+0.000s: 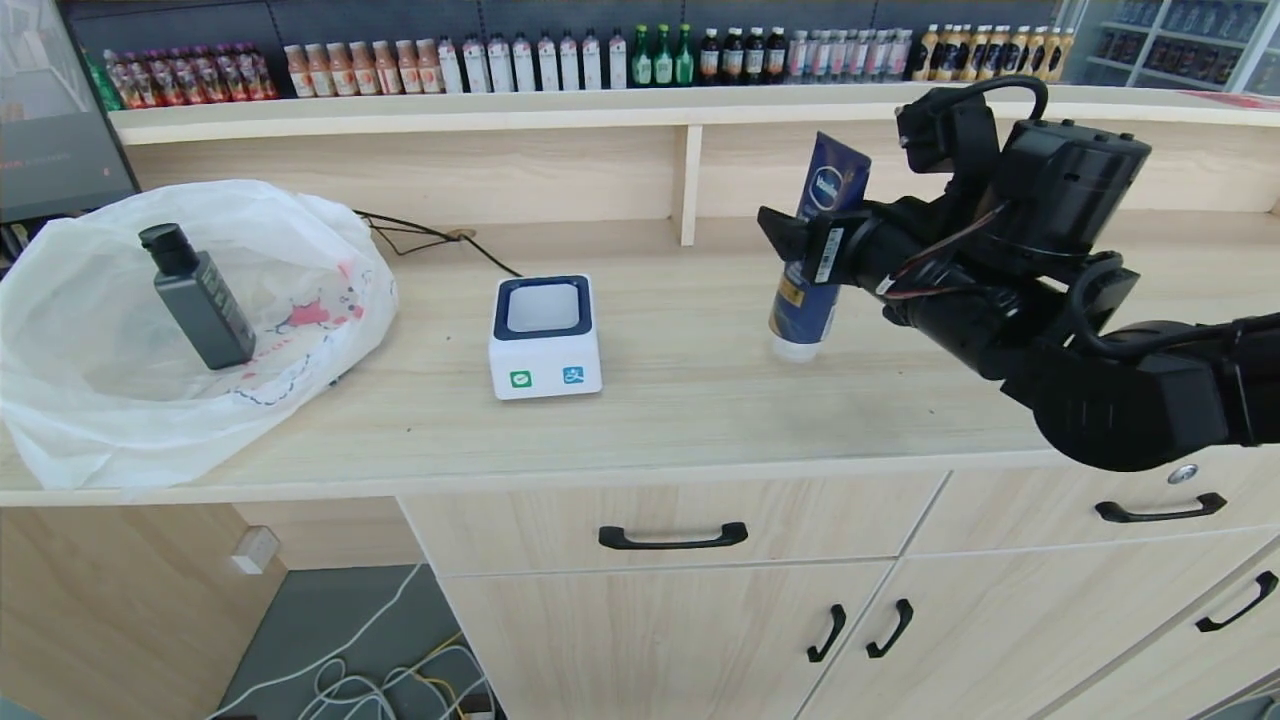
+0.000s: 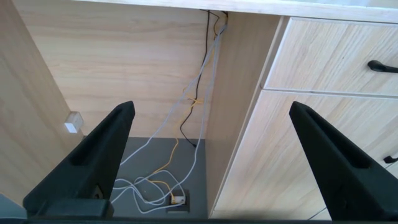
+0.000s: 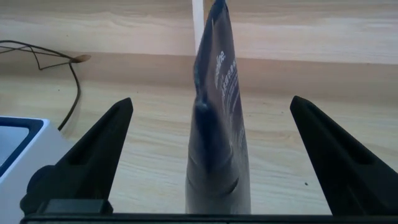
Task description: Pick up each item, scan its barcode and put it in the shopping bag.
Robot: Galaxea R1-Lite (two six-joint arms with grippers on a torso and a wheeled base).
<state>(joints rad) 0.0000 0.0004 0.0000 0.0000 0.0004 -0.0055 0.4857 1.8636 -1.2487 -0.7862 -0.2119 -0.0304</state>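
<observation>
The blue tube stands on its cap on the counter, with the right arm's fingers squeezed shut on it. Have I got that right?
Not quite. The blue tube does stand on its cap on the counter, but the right arm's fingers are spread open, one on each side of it with a gap between. The right wrist view shows this.

We face a pale wooden counter (image 1: 700,420) running left to right, with a raised ledge (image 1: 600,105) along its far edge, propped by an upright divider (image 1: 686,185). Beyond it, a long row of bottles (image 1: 560,60) lines a dark wall (image 1: 400,20). Under the counter's near edge sit drawers (image 1: 500,525) and cabinet doors (image 1: 650,640) with black handles (image 1: 672,537). At the near left, we see grey floor (image 1: 310,630) strewn with loose cables (image 1: 400,670).
</observation>
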